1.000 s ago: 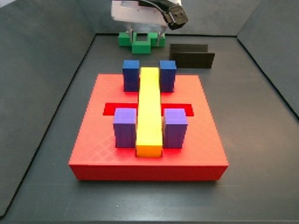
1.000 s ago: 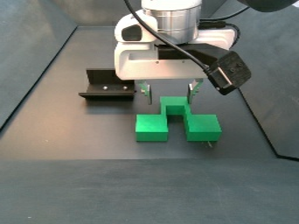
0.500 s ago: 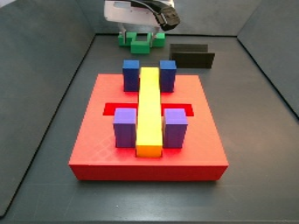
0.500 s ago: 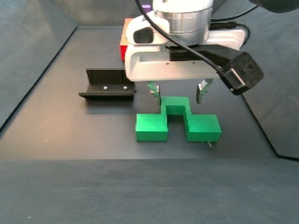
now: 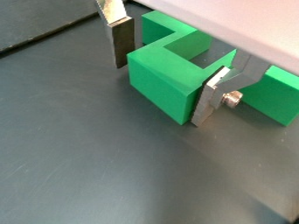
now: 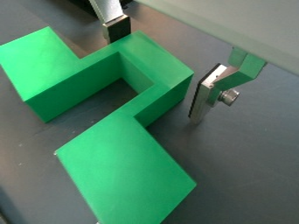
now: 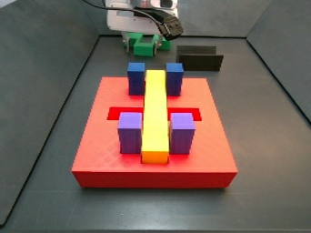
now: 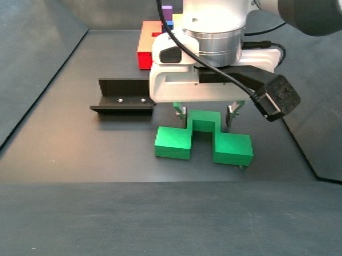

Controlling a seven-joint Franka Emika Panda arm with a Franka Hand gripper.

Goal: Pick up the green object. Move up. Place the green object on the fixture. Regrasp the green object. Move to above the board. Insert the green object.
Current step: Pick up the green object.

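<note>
We see the red board (image 7: 155, 136) with its yellow bar (image 7: 155, 114) in the foreground of a side view, well apart from the fixture (image 8: 122, 97). The green object (image 8: 202, 141) lies on the floor beside the fixture. Our hand (image 8: 201, 110) hangs just over it, fingers (image 5: 119, 37) spread to either side of its middle block, not pinching it.

Tool (image 8: 201, 115) astride green object (image 8: 201, 140) — beside fixture (image 8: 123, 98).

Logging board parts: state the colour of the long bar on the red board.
Yellow. The long bar shows best in a side view; the gripper hangs beyond the board.
</note>
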